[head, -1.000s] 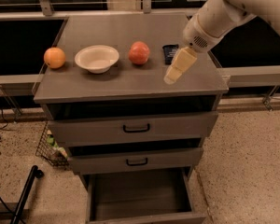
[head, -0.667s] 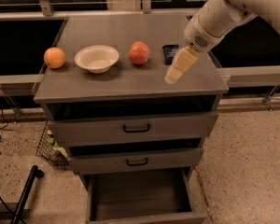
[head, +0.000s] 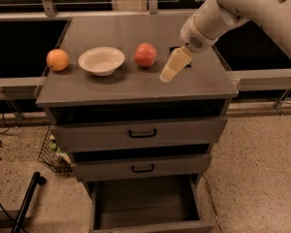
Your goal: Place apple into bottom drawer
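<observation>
The apple point(head: 145, 55), red with a paler blush, sits on the grey cabinet top point(head: 136, 89) right of the white bowl. My gripper point(head: 167, 75) hangs from the white arm just right of the apple, its cream fingers pointing down-left, a short gap from the fruit and holding nothing. The bottom drawer point(head: 144, 201) stands pulled out below, its plain grey inside showing.
A white bowl point(head: 101, 60) sits left of the apple and an orange fruit point(head: 57, 59) at the top's left edge. A dark object point(head: 177, 48) lies behind the gripper. Two upper drawers with black handles point(head: 142, 133) are partly out. A wire basket point(head: 52, 152) stands on the floor at left.
The gripper has moved left across the cabinet top, closer to the apple. The apple, bowl and orange have not moved.
</observation>
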Tool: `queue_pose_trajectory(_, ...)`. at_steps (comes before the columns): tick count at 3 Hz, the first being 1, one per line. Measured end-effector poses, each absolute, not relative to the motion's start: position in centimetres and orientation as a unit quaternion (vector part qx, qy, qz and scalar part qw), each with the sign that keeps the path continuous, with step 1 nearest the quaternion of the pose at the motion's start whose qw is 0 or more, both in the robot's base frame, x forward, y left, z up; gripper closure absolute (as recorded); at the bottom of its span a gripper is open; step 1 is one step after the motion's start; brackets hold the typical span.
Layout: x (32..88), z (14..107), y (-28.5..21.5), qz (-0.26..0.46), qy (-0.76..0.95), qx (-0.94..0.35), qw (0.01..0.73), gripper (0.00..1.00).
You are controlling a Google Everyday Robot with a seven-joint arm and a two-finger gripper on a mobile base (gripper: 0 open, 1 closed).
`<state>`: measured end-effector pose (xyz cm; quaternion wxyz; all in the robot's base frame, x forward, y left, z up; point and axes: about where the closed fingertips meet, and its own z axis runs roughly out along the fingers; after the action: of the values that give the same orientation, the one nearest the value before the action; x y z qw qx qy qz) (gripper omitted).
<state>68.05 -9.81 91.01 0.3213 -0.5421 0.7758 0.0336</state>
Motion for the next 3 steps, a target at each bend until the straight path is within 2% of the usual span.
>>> queue_pose_trajectory(3,74.4,88.6,-3.8,0.058,0.767,-0.548,0.329,0.00)
